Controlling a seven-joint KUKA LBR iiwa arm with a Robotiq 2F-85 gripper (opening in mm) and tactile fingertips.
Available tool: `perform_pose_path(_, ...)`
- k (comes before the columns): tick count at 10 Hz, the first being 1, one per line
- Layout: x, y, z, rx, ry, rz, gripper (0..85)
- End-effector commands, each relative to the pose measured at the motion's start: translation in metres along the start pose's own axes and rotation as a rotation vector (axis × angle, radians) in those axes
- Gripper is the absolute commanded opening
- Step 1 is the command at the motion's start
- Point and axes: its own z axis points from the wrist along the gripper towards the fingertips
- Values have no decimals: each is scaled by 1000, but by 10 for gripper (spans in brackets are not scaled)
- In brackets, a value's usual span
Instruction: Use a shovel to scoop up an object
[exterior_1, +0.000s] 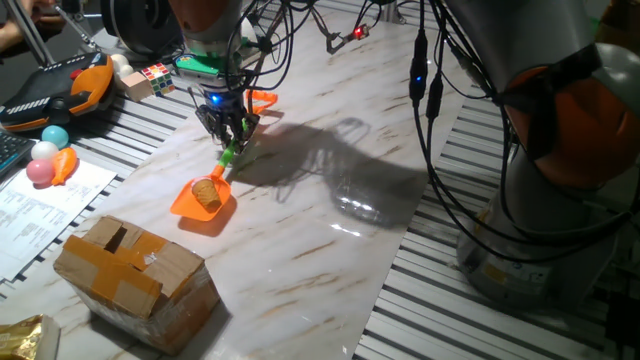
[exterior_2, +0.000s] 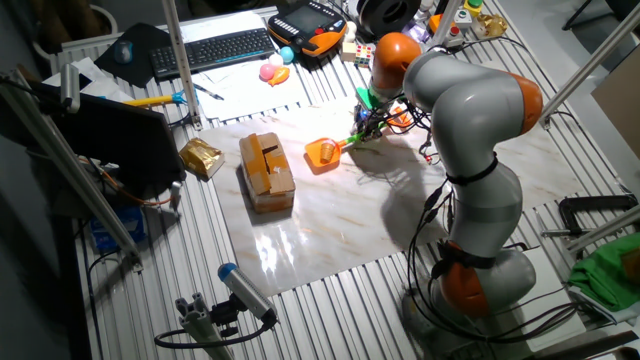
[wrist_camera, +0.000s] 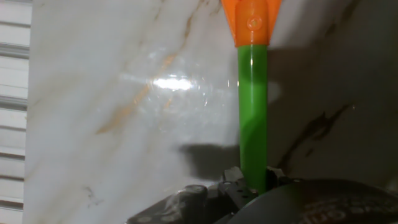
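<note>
— Where does the job stand?

— The gripper (exterior_1: 229, 135) is clamped on the green shaft of the shovel (exterior_1: 212, 184), and the toy cone (exterior_1: 207, 193) already lies in the orange scoop, which is held just above the marble tabletop (exterior_1: 330, 240).

— So what makes the lift go well?

— It looks best to raise the shovel slowly with the scoop level or tipped slightly back, since the cone can roll off the open front edge. The cardboard box (exterior_1: 135, 270) sits near; the arm should go straight up, away from it.
</note>
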Motion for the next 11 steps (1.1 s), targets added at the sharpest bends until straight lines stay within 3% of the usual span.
perform_pose_path(1, 0, 0, 2, -2, -1, -2, 7)
perform_pose_path(9, -2, 1, 16, -12, 39, -9, 30)
perform_pose_path(11, -2, 0, 17, -27, 32, -1, 543)
